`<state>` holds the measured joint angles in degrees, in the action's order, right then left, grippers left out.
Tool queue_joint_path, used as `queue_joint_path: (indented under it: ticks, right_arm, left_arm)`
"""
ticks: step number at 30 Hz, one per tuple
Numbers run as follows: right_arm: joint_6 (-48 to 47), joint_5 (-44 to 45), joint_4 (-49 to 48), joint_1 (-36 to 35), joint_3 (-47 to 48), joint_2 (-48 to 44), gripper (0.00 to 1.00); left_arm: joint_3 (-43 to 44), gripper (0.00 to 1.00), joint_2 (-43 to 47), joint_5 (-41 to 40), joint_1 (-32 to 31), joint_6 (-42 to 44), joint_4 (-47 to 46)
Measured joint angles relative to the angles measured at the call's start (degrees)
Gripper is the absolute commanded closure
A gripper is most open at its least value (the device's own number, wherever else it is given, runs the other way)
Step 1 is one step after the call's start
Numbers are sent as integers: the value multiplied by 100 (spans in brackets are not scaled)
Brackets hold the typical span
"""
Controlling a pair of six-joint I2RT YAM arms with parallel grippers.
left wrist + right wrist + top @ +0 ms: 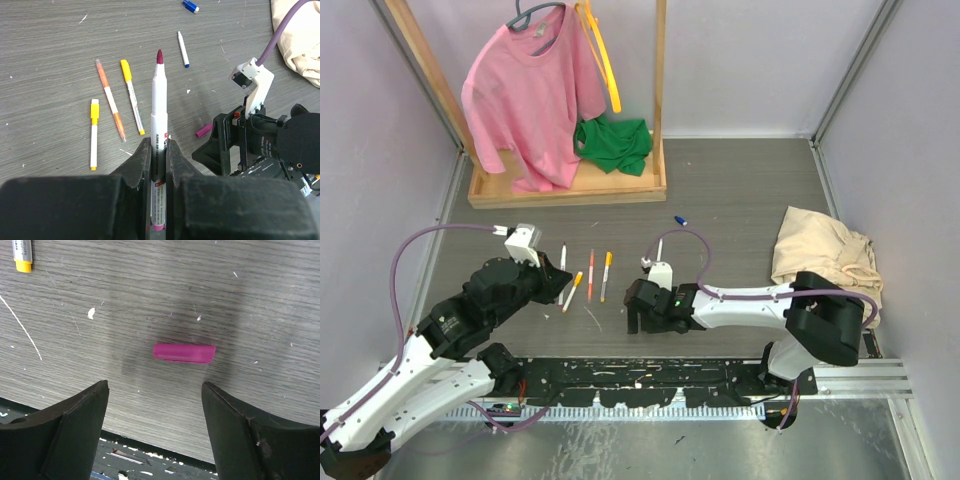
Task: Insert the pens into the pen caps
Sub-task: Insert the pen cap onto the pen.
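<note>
Our left gripper [159, 150] is clamped hard on the magenta pen [159, 95], pinching the white barrel low down so the dark-red tip sticks out free ahead of us, and that's the end that has to meet a cap. Over on the other side, our right gripper [155, 400] is spread wide and carrying nothing. It hangs low over the magenta cap [184, 352], which lies flat on the table [260, 285] just beyond the fingertips, touched by neither. The wide spread makes sense to us: it leaves room to drop around such a tiny piece. But the cap lies crosswise to the gap, so we reckon a straight squeeze would catch it end to end and block its mouth; a wrist turn looks wise before closing. The rest waits its turn: the yellow pens [94, 134] and orange pen [111, 100] lie side by side off to the left, the blue pen [183, 49] farther out, and the blue cap [190, 6] beyond that, all well apart from our work.
</note>
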<state>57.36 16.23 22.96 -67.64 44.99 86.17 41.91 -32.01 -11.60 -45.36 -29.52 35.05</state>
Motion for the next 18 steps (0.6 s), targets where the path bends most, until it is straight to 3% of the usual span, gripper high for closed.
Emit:
queue_joint_path:
  ticks: [18]
  right_arm:
    - [-680, -586, -415, 481, 234, 313, 23]
  left_arm:
    - [0, 100, -2, -2, 0, 0, 0]
